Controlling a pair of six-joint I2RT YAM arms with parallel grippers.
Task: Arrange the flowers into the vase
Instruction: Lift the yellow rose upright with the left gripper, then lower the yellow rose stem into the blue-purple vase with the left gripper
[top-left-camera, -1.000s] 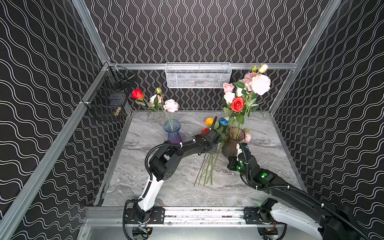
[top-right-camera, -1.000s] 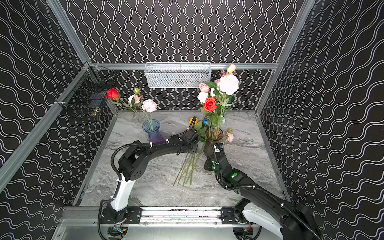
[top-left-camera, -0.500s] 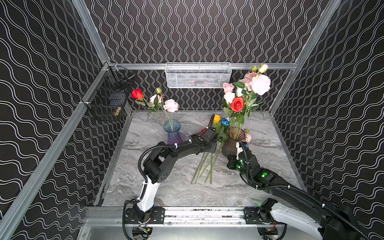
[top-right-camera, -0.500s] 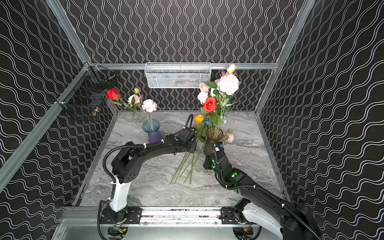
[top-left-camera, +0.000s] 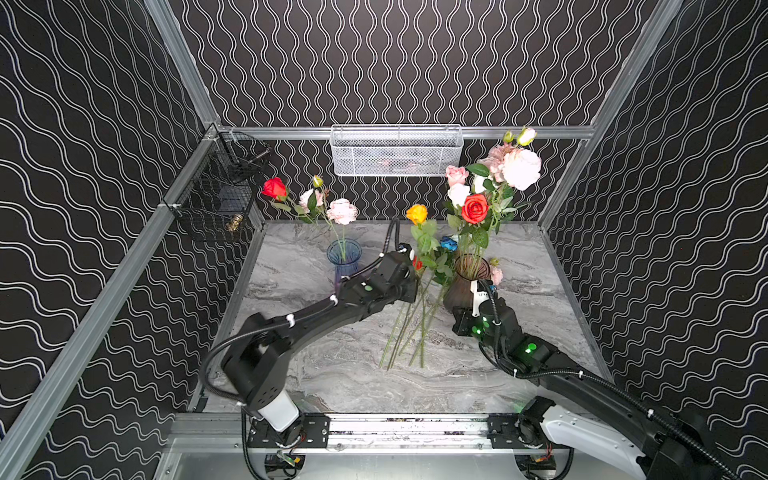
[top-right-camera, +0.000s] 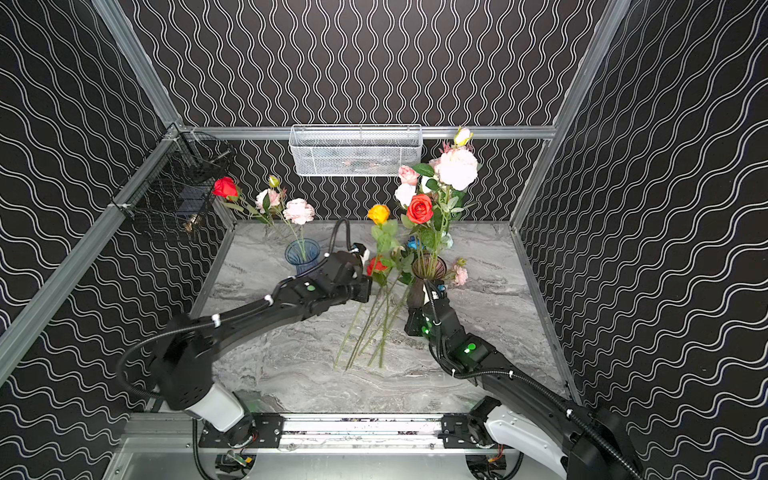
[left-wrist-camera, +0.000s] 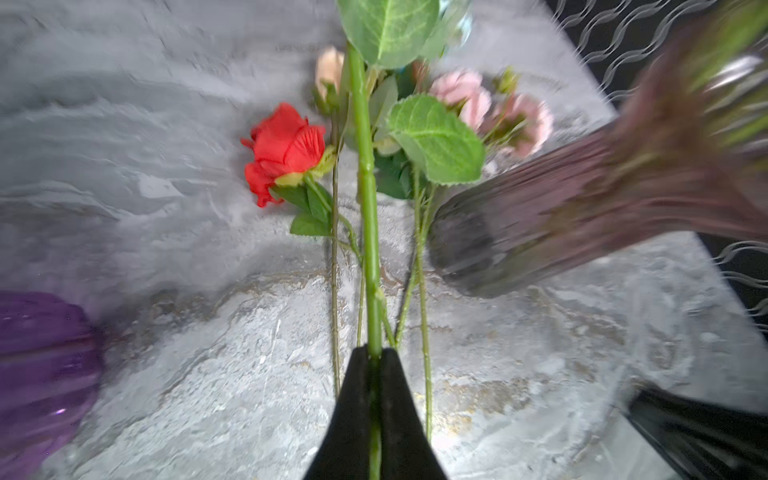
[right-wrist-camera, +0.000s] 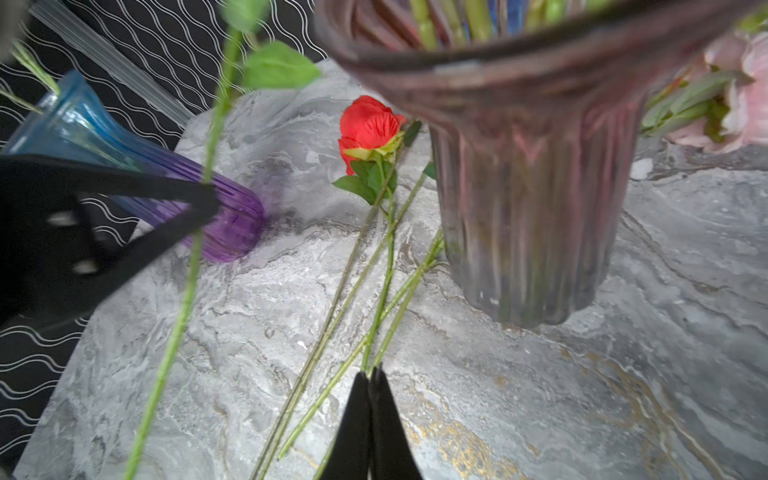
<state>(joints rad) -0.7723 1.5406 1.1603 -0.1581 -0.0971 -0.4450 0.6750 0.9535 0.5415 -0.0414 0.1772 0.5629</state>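
One yellow rose (top-left-camera: 417, 213), stem newly pinched in the shut left jaws and raised upright at 9 o'clock of the brown vase (top-left-camera: 465, 282), ready for insertion; right jaws shut, empty, at the vase's 6 o'clock; other flowers (left-wrist-camera: 284, 151) on the desk (top-left-camera: 332, 374).

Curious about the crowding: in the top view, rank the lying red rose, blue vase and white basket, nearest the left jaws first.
1. Lying red rose, just beside the left gripper, by its jaws.
2. Blue vase, to its left.
3. White basket, on the back wall.
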